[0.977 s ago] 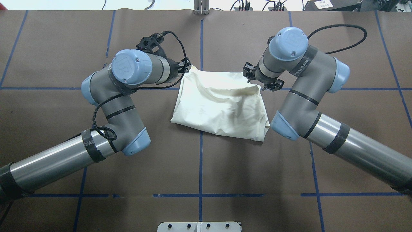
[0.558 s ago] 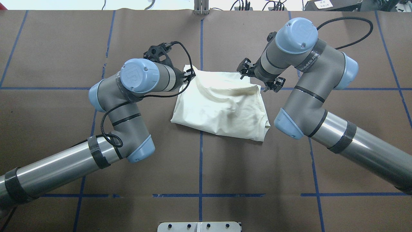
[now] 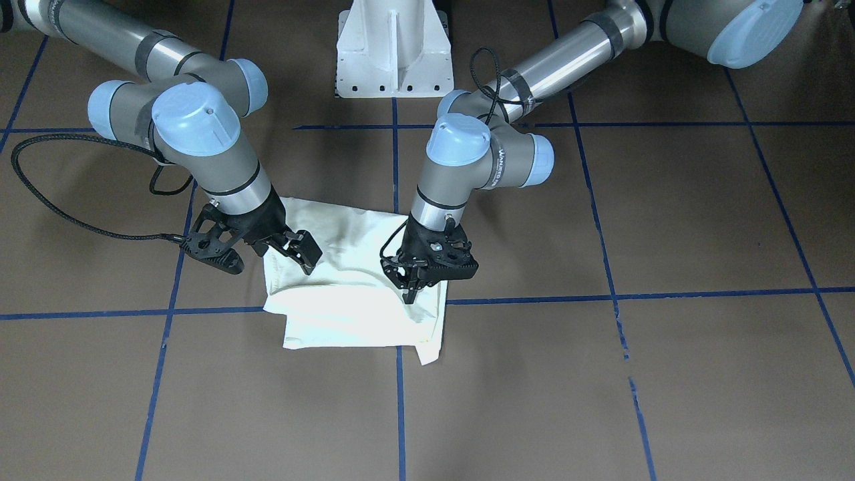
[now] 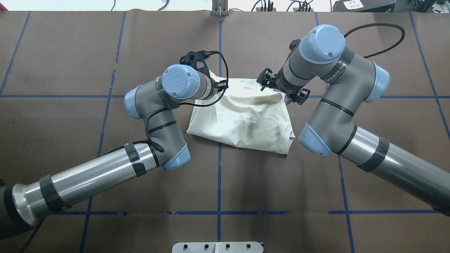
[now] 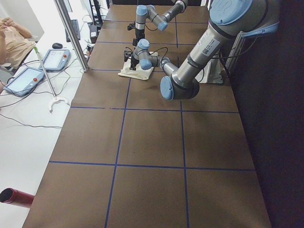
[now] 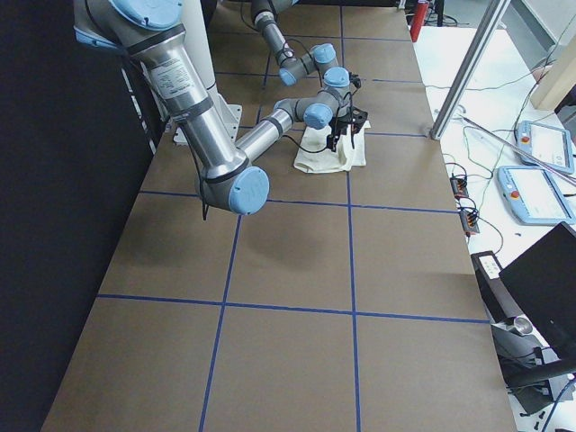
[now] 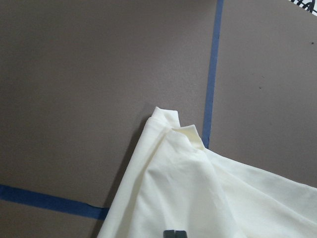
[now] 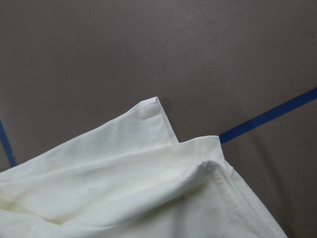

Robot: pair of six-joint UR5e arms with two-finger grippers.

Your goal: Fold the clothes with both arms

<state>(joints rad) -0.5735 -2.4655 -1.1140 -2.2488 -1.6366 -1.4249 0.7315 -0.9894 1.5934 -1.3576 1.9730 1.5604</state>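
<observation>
The cream shirt [image 4: 242,119] lies folded into a rough rectangle at mid-table, plain side up; its print and collar are hidden. It also shows in the front view [image 3: 347,314], with a top layer over a longer bottom layer. My left gripper [image 3: 409,294] is shut, tips pointing down onto the top layer near the shirt's far left corner; I cannot tell whether cloth is pinched. The left wrist view shows that corner [image 7: 166,116] flat on the table. My right gripper [image 3: 287,257] looks open just above the far right corner [image 8: 156,101].
The table is brown paper with a grid of blue tape lines [image 4: 219,175]. The white pedestal base [image 3: 393,53] stands behind the shirt. A black cable [image 3: 60,207] loops through the air beside the right arm. A metal plate [image 4: 218,247] sits at the near edge.
My left arm has swung right, carrying its gripper inward over the shirt's far edge. The right gripper has risen slightly. The shirt's big wrinkle is still there.
</observation>
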